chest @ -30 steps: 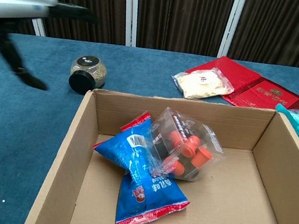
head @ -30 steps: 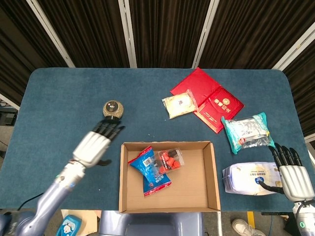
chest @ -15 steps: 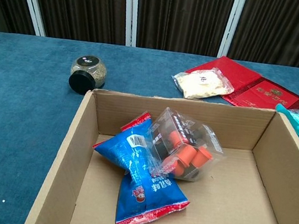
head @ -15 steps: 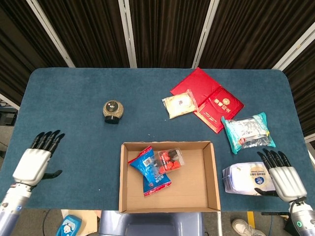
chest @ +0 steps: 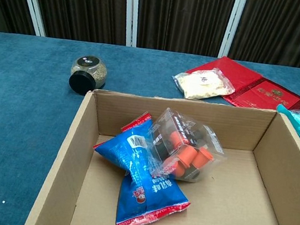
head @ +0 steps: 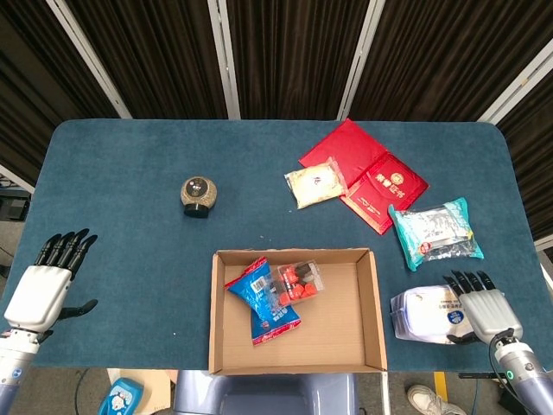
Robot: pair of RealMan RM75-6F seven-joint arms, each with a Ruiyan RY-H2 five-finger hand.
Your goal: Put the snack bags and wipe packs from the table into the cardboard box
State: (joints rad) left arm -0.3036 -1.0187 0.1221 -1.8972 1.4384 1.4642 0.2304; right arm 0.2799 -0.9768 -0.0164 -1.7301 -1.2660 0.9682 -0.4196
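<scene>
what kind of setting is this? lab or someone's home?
Probably a lab or a staged test bay, not a home. A blue-covered table stands against dark curtains hung between white rails, and a cardboard box sits at the near edge between the robot's two hands.

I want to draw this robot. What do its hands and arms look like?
Each hand has a smooth, silvery-white, boxy back and black fingers. The left hand has a black thumb sticking out to the side and a grey wrist below it. The right hand has a grey wrist too, with a small green ring mark and a thin black cable running beside it.
</scene>
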